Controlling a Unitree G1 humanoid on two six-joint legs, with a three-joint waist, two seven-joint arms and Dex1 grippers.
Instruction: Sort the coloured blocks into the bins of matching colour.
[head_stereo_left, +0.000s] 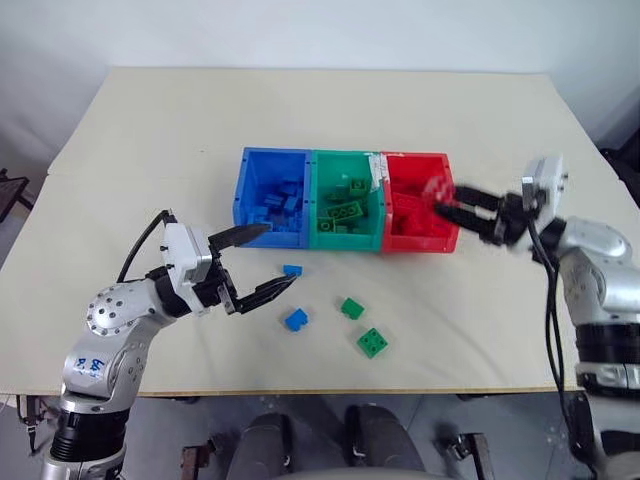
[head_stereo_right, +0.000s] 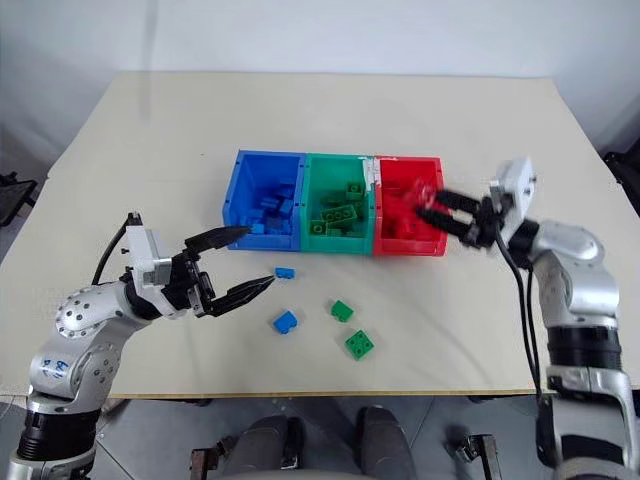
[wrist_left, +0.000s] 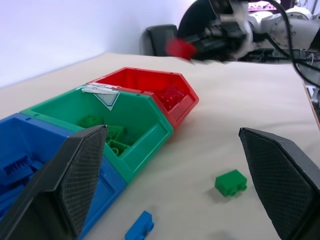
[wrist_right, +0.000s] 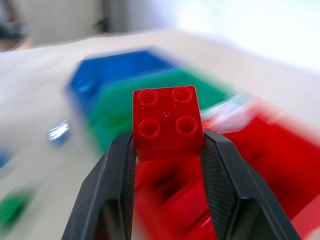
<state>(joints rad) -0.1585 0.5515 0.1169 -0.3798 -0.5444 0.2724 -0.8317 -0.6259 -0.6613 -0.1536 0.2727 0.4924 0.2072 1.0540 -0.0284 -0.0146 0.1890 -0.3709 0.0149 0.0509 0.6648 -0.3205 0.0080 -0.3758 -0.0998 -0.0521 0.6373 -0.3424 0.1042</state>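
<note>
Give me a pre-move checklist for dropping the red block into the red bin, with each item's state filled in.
1. Right gripper shut on the red block, held by its two sides: ok.
2. Block above the red bin: ok; the head views show it over the bin's right part, not plainly over its middle.
3. Room in the red bin for another block: ok.
4. Left gripper away from the red bin, open by the blue bin: ok.
5. Loose blocks left on the table, two blue and two green: not ok, sorting unfinished.
</note>
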